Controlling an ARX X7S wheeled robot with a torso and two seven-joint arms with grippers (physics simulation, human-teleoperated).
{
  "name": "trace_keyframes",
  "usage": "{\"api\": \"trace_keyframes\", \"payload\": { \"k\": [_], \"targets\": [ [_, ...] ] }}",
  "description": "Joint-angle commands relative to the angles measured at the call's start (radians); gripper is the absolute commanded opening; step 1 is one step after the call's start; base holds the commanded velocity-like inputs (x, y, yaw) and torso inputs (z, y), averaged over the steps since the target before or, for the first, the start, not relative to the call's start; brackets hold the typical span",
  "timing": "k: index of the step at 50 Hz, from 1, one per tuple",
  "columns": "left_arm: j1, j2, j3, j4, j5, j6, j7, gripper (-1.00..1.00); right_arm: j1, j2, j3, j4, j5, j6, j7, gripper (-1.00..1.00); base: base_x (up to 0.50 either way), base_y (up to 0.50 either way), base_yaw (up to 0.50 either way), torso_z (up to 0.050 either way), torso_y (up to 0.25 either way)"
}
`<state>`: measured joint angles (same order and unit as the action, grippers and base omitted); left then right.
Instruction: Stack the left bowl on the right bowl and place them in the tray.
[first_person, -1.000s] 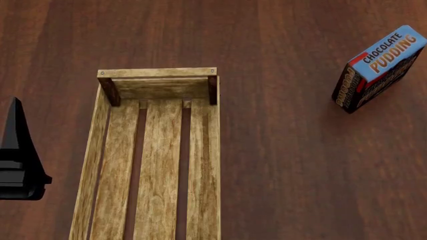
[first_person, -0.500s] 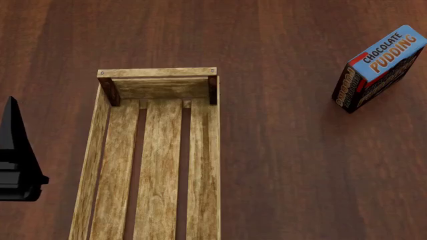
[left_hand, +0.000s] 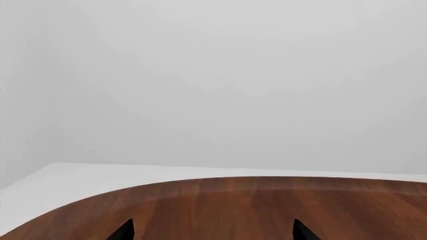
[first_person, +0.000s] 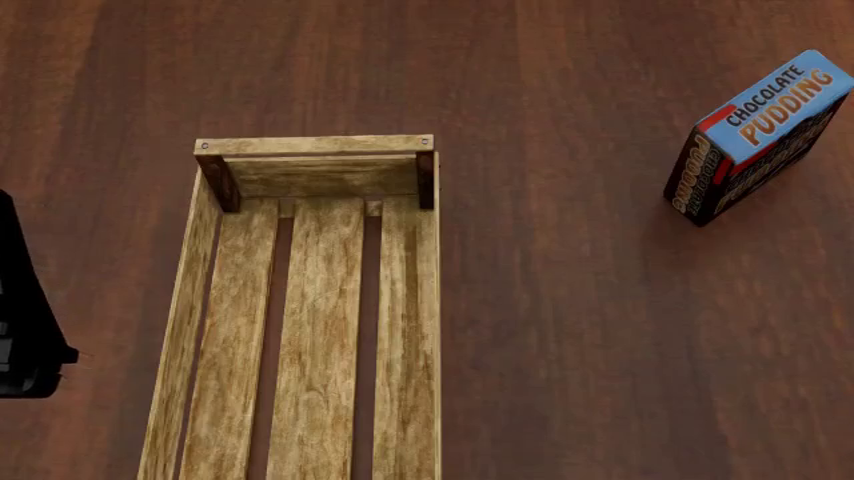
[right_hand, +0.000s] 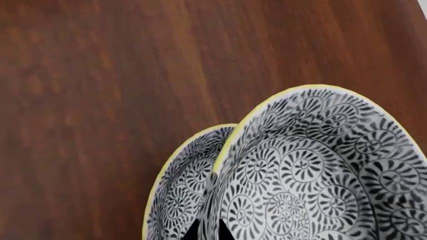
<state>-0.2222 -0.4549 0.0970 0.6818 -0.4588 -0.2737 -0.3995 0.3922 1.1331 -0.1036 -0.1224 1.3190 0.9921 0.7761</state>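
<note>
Bowls (right_hand: 300, 180) pinched at the rim by right end effector (right_hand: 208, 231).

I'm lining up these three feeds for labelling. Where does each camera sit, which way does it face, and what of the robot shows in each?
Head view: on the robot's head, looking down on the tray, the pudding box and the table; the left gripper shows at the edge.
Left wrist view: near the left gripper, facing level across the table to a pale wall; only two fingertips show.
Right wrist view: near the right gripper, looking down into two patterned bowls; fingertips show.
Shared: the dark wooden table in all three.
</note>
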Motion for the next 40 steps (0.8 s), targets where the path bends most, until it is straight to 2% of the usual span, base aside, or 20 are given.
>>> {"api": "trace_keyframes", "payload": {
  "k": [1,17,18,40],
  "targets": [
    [0.002,0.0,-0.005,-0.02,0.001,0.021,0.007,1.0,-0.024,-0.007,0.003,0.012,-0.036,-0.016,-0.016,-1.0,0.0,0.0,0.0,0.0,0.0],
    [0.004,-0.004,0.0,-0.025,0.009,0.027,0.005,1.0,-0.03,-0.019,0.029,0.015,-0.014,-0.035,-0.017,-1.0,0.0,0.0,0.0,0.0,0.001],
    [0.004,-0.004,0.0,-0.025,0.008,0.027,0.005,1.0,-0.033,-0.015,0.033,0.013,-0.01,-0.036,-0.017,1.0,0.0,0.0,0.0,0.0,0.0],
    [0.006,-0.011,0.001,0.002,0.001,0.013,-0.011,1.0,-0.034,-0.018,0.044,0.0,0.002,-0.039,-0.012,1.0,0.0,0.0,0.0,0.0,0.0]
  ]
}}
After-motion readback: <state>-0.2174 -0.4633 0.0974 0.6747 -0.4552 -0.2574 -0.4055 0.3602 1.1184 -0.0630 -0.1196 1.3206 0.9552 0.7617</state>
